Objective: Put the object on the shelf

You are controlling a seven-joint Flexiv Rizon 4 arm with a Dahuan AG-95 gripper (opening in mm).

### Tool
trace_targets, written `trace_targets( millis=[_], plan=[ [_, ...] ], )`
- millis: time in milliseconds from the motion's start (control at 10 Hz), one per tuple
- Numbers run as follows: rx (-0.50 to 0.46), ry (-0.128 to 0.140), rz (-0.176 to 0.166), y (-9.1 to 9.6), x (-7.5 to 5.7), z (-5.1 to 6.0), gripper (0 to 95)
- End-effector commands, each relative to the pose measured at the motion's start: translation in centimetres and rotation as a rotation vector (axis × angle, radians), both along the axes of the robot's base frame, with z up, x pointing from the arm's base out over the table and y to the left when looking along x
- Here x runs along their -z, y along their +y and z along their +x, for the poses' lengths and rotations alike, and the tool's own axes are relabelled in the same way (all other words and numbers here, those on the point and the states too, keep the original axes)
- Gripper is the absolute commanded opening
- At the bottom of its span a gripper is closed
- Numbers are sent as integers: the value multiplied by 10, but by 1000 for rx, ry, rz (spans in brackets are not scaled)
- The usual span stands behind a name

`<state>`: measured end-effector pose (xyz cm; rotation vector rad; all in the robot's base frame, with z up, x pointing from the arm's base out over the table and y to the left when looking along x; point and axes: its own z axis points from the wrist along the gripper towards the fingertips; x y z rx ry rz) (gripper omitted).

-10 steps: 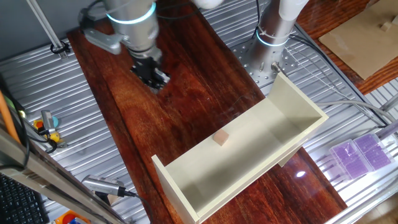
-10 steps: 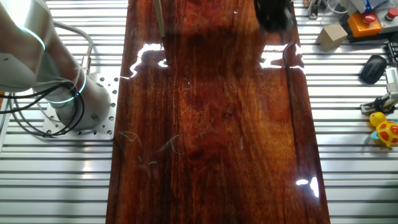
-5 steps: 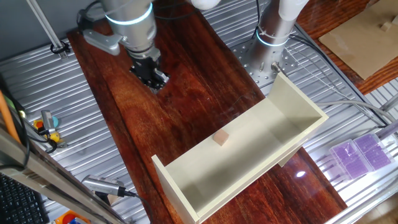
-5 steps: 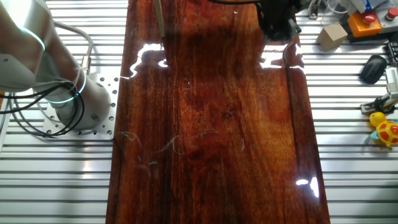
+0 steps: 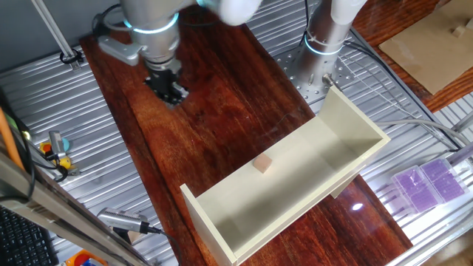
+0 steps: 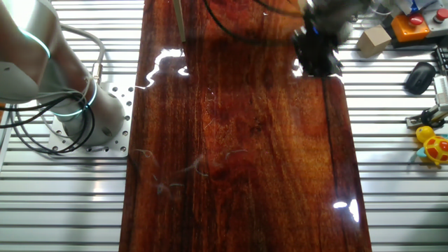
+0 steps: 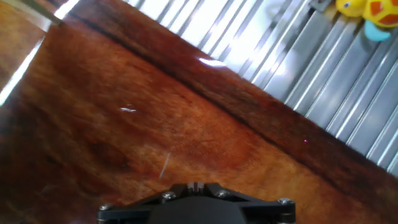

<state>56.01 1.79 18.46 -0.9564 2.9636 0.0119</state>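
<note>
The object, a tiny light-tan wooden cube (image 5: 261, 164), rests on the long board of the shelf (image 5: 325, 159), a cream-white open box lying on the dark wooden table. My gripper (image 5: 168, 90) is far from both, above the table's far left part. It also shows in the other fixed view (image 6: 319, 61) near the table's top right edge. In the hand view its fingertips (image 7: 195, 185) are pressed together with nothing between them, over bare wood near the table edge. The cube is out of view there, but a corner of the shelf shows at the top left.
The robot base (image 5: 325, 37) stands behind the shelf. A flat tan board (image 5: 432, 44) lies at the back right and a purple box (image 5: 429, 181) to the right. The other fixed view shows a yellow toy (image 6: 434, 145), a black mouse (image 6: 420, 77) and a wooden block (image 6: 373, 40) off the table's right side.
My gripper has moved away from the shelf toward the table's far left edge, staying shut. The cube and the shelf have not moved.
</note>
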Motion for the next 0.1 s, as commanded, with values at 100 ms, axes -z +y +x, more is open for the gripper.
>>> trace_targets(
  millis=[100],
  plan=[
    [-16,23,1,0,0,-2,0]
  ],
)
